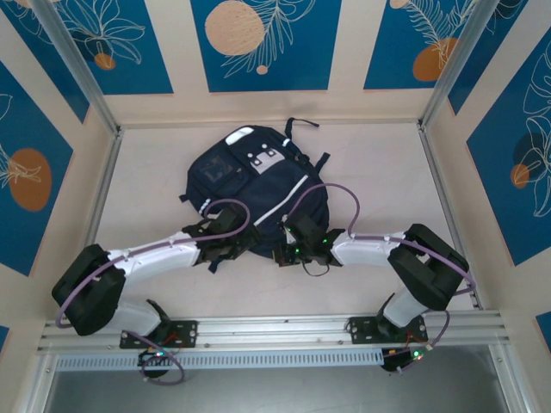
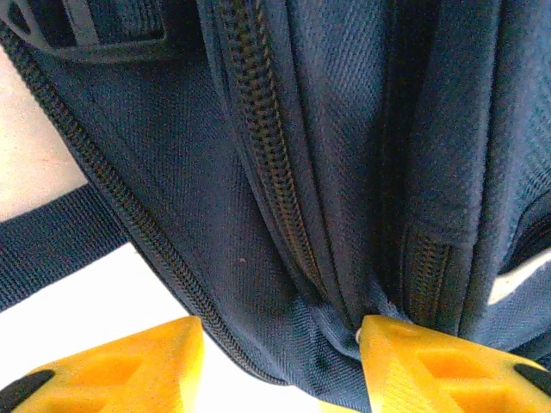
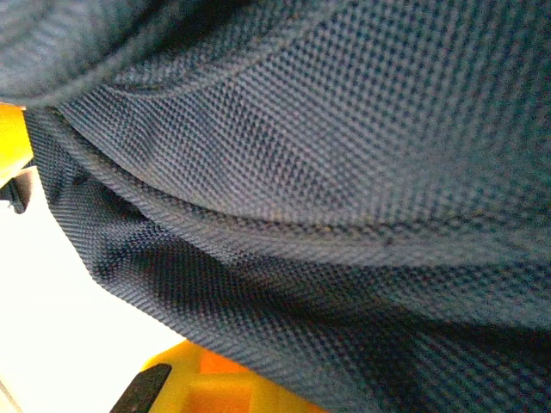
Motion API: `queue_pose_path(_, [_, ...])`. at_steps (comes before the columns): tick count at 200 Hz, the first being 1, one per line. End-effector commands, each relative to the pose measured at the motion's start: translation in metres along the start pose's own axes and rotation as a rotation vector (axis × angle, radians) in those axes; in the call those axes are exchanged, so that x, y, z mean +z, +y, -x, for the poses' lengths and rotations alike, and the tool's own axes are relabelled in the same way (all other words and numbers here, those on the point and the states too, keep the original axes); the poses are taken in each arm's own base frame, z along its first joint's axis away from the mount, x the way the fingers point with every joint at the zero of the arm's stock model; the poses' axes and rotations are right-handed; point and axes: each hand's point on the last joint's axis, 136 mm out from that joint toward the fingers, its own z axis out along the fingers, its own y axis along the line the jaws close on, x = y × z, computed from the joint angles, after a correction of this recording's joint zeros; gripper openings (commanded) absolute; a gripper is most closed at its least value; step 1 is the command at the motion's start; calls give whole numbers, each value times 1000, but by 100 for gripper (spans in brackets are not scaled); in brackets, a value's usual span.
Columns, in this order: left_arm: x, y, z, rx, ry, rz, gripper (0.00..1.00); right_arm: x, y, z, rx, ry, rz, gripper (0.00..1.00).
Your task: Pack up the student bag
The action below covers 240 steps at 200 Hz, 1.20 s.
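Note:
The student bag [image 1: 250,185], dark navy with white stripes and a grey patch, lies flat mid-table with its bottom edge toward the arms. My left gripper [image 1: 225,245] is at the bag's near left edge. In the left wrist view its yellow fingers [image 2: 129,361] stand apart around the bag's bottom corner [image 2: 318,344]; the right one touches the fabric and the left one is clear of it. A closed zipper [image 2: 267,172] runs up the bag. My right gripper [image 1: 294,248] is at the near right edge, shut, with navy fabric [image 3: 301,215] draped over its yellow finger [image 3: 215,387] and hiding the tips.
Patterned blue and cream walls box in the table on three sides. An aluminium rail [image 1: 275,331] carries both arm bases at the near edge. A dark strap [image 2: 52,245] trails on the table left of the bag. Purple cables [image 1: 331,194] arch over the bag.

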Motion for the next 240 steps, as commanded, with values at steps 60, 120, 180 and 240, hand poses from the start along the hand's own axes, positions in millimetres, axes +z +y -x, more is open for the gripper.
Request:
queue_pose_path(60, [-25, 24, 5, -22, -63, 42, 47, 2, -12, -6, 42, 18, -16, 0])
queue_pose_path(120, [-5, 24, -2, -21, -29, 53, 46, 3, -12, -4, 50, 19, -8, 0])
queue_pose_path(180, [9, -2, 12, 30, -89, -25, 54, 5, -11, -7, 55, 36, 1, 0])
queue_pose_path(240, [46, 38, 19, -5, -54, 141, 33, 7, -13, -11, 66, 57, -11, 0])
